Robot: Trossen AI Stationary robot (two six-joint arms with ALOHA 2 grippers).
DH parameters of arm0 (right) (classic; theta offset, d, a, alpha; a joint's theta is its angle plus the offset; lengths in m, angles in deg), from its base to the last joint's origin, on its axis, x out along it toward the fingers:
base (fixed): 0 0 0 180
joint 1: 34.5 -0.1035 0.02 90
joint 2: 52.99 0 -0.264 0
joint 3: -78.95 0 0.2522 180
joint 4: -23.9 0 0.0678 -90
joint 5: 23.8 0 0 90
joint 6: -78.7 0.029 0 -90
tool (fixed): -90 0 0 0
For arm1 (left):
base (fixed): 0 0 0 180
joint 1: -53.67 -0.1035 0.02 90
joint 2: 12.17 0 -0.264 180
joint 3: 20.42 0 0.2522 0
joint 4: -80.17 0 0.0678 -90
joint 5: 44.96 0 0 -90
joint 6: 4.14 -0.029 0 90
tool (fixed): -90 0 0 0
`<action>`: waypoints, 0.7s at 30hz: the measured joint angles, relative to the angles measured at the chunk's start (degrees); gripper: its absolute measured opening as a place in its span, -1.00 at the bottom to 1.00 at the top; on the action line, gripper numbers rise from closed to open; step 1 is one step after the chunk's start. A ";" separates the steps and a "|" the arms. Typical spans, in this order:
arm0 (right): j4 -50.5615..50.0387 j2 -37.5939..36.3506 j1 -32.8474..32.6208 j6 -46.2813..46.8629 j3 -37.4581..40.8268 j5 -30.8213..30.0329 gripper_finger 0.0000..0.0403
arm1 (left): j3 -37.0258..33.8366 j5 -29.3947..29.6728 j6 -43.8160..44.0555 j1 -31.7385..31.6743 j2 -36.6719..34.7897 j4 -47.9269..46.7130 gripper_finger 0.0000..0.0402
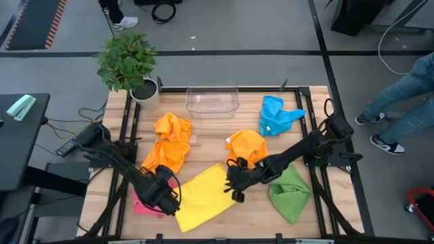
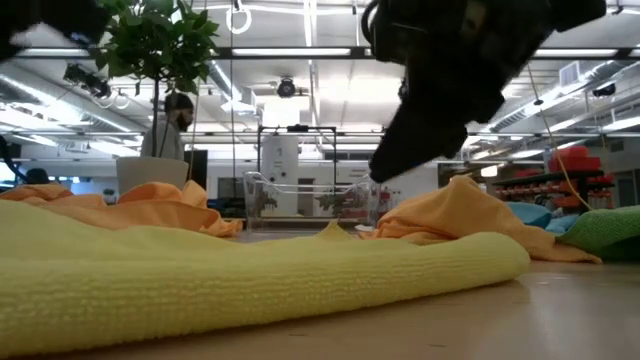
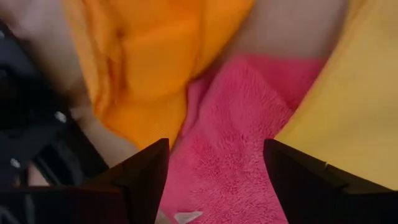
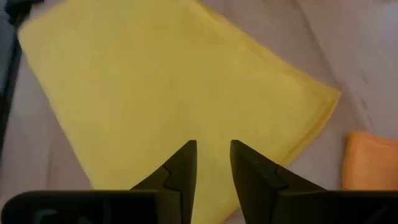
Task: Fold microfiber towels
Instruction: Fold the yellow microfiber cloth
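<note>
The yellow towel (image 1: 203, 196) lies folded flat on the table near the front edge, a slanting rectangle (image 4: 168, 81). The pink towel (image 1: 144, 207) lies at its left end, partly under my left gripper (image 1: 168, 196). That gripper points down and stands open over the pink cloth (image 3: 236, 143), which shows between its fingers. My right gripper (image 1: 234, 184) hangs above the yellow towel's right end, its fingers (image 4: 212, 149) narrowly open with nothing between them. Two orange towels (image 1: 169, 144) (image 1: 247, 146), a blue one (image 1: 277, 115) and a green one (image 1: 291, 193) lie crumpled around.
A clear plastic bin (image 1: 212, 100) stands at the table's far edge, with a potted plant (image 1: 129, 64) at the far left corner. A person's legs (image 1: 400, 102) show beyond the table's right side. Bare wood lies between the two orange towels and in front of the yellow towel.
</note>
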 joint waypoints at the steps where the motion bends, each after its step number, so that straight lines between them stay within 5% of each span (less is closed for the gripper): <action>1: -0.23 -0.52 0.04 0.70 0.02 0.00 -0.48 | 0.98 2.19 0.05 0.00 -0.65 -0.17 0.33; 8: -6.73 -2.15 -3.79 23.43 -0.02 4.18 -0.48 | 6.19 14.60 -9.60 -2.72 -2.15 5.95 0.18; 14: -12.73 -1.59 -9.72 43.28 0.06 1.66 -0.48 | 2.99 10.99 -33.03 -12.11 -1.09 27.90 0.11; 21: -13.14 -1.59 -11.90 56.42 0.04 -4.24 -0.37 | 0.73 5.80 -40.29 -27.54 -1.10 32.66 0.24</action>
